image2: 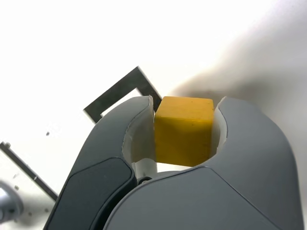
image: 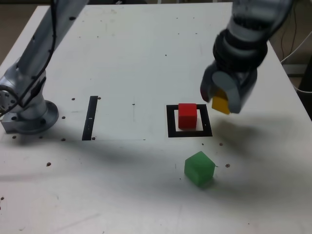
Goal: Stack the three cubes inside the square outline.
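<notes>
The red cube (image: 187,115) sits inside the black square outline (image: 171,122) at the table's middle. My gripper (image: 218,99) hangs in the air just to the exterior view's right of it, shut on the yellow cube (image: 221,104), which is lifted off the table. The wrist view shows the yellow cube (image2: 183,129) clamped between both fingers, with a corner of the square outline (image2: 120,93) beyond. The green cube (image: 199,168) lies tilted on the table, nearer the camera than the outline.
A narrow black strip (image: 90,117) lies on the white table at the exterior view's left. The arm's grey base (image: 27,109) stands at the far left edge. Cables (image: 297,44) hang beyond the table's right edge.
</notes>
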You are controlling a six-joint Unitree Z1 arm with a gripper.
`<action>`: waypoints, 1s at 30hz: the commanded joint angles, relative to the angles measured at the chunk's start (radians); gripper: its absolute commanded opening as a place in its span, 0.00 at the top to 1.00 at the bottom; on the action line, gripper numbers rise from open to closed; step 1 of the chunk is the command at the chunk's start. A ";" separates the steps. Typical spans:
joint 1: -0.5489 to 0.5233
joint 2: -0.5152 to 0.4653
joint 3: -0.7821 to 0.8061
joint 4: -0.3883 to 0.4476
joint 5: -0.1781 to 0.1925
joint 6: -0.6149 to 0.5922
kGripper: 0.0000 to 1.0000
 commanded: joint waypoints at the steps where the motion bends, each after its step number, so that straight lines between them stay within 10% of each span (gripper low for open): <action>1: 0.004 -0.028 -0.010 0.025 -0.004 -0.022 0.70; 30: 0.053 -0.126 0.135 0.102 -0.178 -0.421 0.70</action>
